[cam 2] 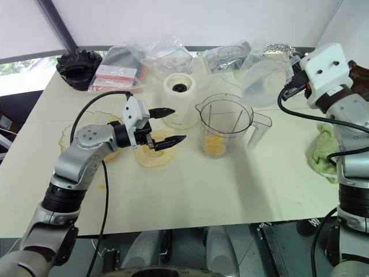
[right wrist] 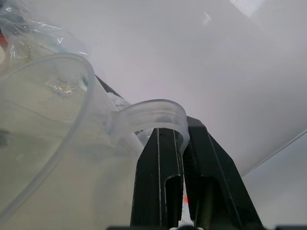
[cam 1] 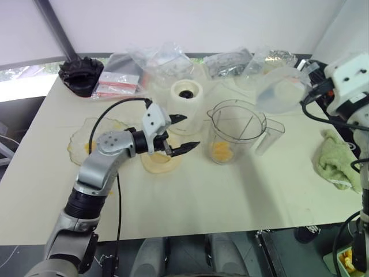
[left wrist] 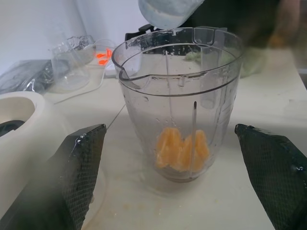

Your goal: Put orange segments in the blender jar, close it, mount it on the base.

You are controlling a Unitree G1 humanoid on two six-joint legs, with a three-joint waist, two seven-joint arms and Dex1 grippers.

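Cream tabletop: orange segments [left wrist: 182, 149] sit inside the blender jar [cam 1: 236, 131], beside the base [cam 1: 187, 104]. My left gripper [cam 1: 183, 133] gapes before the jar; right gripper [right wrist: 181, 143] pinches the clear cup's handle [cam 2: 264, 82]. Closing, mounting remain, I judge.

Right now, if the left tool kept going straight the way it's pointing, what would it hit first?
Most likely the blender jar, which sits dead ahead between the open fingers of the left tool, orange segments in its bottom. Nothing appears to lie between them.
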